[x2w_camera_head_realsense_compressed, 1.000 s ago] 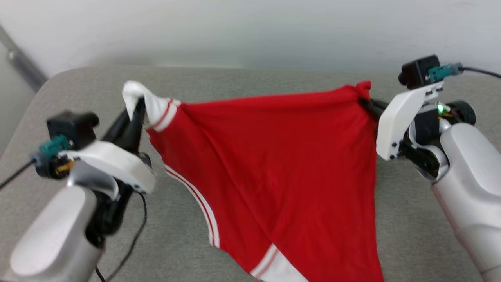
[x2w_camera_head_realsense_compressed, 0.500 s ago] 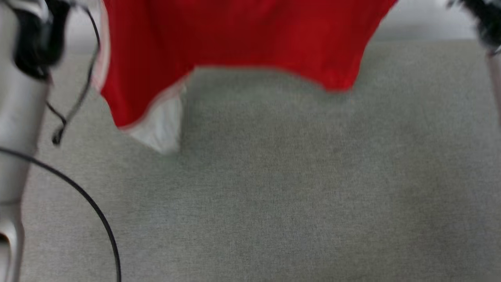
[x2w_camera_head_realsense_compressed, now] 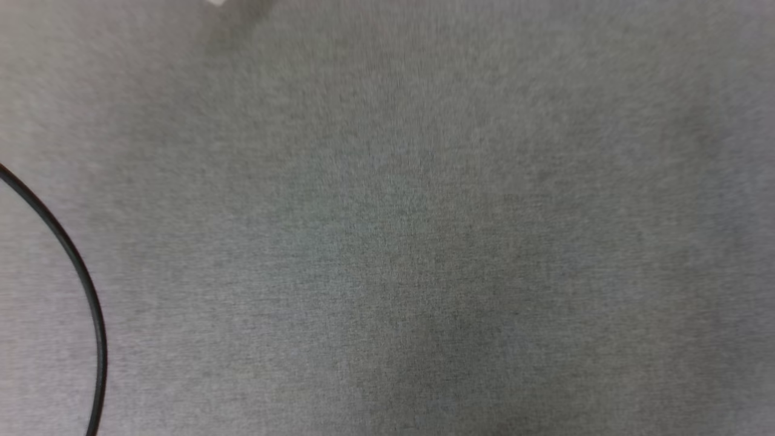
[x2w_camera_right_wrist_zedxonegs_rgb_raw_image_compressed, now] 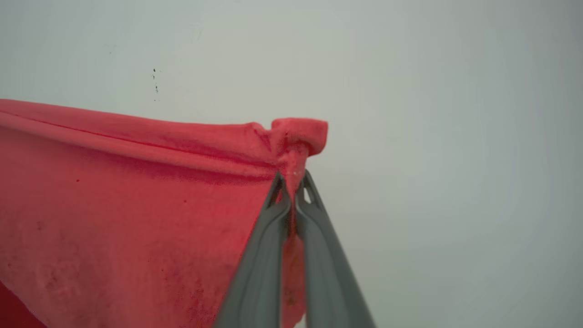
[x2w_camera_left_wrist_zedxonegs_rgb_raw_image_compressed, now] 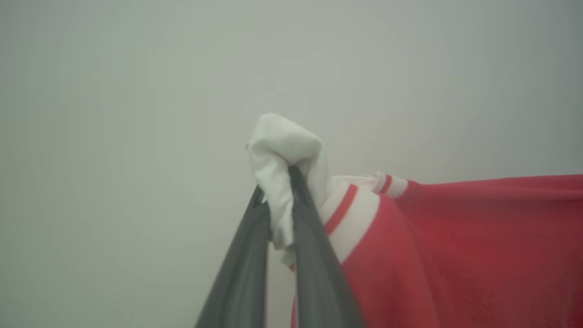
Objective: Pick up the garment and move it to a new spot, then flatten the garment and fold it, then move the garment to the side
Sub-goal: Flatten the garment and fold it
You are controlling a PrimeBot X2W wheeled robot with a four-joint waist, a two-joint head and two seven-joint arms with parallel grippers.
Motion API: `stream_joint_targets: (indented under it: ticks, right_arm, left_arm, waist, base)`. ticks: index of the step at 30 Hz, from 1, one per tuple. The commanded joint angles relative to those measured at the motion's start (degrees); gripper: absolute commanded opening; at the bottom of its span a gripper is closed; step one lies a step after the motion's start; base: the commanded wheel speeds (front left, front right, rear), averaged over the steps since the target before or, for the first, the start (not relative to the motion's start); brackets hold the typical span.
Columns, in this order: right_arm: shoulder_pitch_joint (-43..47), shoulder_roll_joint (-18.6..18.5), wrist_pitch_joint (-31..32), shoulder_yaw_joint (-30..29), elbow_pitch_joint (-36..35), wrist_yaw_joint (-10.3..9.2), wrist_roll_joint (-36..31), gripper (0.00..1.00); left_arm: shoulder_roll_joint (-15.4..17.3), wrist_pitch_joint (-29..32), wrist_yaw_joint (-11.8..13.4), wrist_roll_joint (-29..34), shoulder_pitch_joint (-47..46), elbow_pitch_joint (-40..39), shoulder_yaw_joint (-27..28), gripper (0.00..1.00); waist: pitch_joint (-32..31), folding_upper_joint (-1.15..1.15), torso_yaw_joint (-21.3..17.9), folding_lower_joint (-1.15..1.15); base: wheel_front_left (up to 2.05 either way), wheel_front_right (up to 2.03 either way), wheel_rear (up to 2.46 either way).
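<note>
Left gripper (x2w_camera_left_wrist_zedxonegs_rgb_raw_image_compressed: 277, 182) is clamped on the white sleeve of the garment (x2w_camera_left_wrist_zedxonegs_rgb_raw_image_compressed: 455, 237), which stretches rightward from it. Right gripper (x2w_camera_right_wrist_zedxonegs_rgb_raw_image_compressed: 291, 180) pinches a red corner, cloth spreading to its left. Within 1 second the head camera tipped down to the grey cushion (x2w_camera_head_realsense_compressed: 424, 242). The shirt hangs lifted, probably ready for laying flat.

- The left tool (x2w_camera_left_wrist_zedxonegs_rgb_raw_image_compressed: 277, 182) is clamped on the garment (x2w_camera_left_wrist_zedxonegs_rgb_raw_image_compressed: 455, 250), pinching a bunched white sleeve just below its tips.
- Its two dark fingers (x2w_camera_left_wrist_zedxonegs_rgb_raw_image_compressed: 241, 273) rise from the bottom edge of the left wrist view and lean together toward the tips, with a slim gap lower down where the cloth hangs through.
- The right tool (x2w_camera_right_wrist_zedxonegs_rgb_raw_image_compressed: 292, 175) is closed tight on a bunched red corner of the garment (x2w_camera_right_wrist_zedxonegs_rgb_raw_image_compressed: 114, 205), and a knob of cloth sticks out past its tips.
- Its fingers (x2w_camera_right_wrist_zedxonegs_rgb_raw_image_compressed: 259, 273) run side by side, almost touching, with a thin strip of red cloth between them.
</note>
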Motion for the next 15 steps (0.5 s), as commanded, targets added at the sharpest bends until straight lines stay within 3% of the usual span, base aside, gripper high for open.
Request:
stream_joint_targets:
  ticks: [1,6,15]
  right_arm:
    - [-1.61,-0.07,-0.39,-0.02,1.41,-0.12,-0.71,0.00]
    - [-5.01,1.08,-1.39,0.96,4.34,-0.12,-0.64,0.00]
    - [-0.42,1.93,-3.66,5.63,9.35,-0.12,1.17,0.00]
  left_arm:
    - [0.75,0.20,-0.20,0.26,-1.44,1.68,0.27,0.00]
    - [0.62,-0.61,-1.20,-0.20,-3.64,5.94,0.37,0.00]
    - [-1.40,-3.36,-3.79,-3.78,1.59,14.39,0.64,0.00]
  waist:
    - [5.40,0.00,-0.33,-0.01]
    - [9.18,0.00,-0.10,-0.01]
    - [10.08,0.00,0.80,-0.01]
  base:
    - [0.00,0.00,0.00]
    - [0.00,0.00,0.00]
    - [0.00,0.00,0.00]
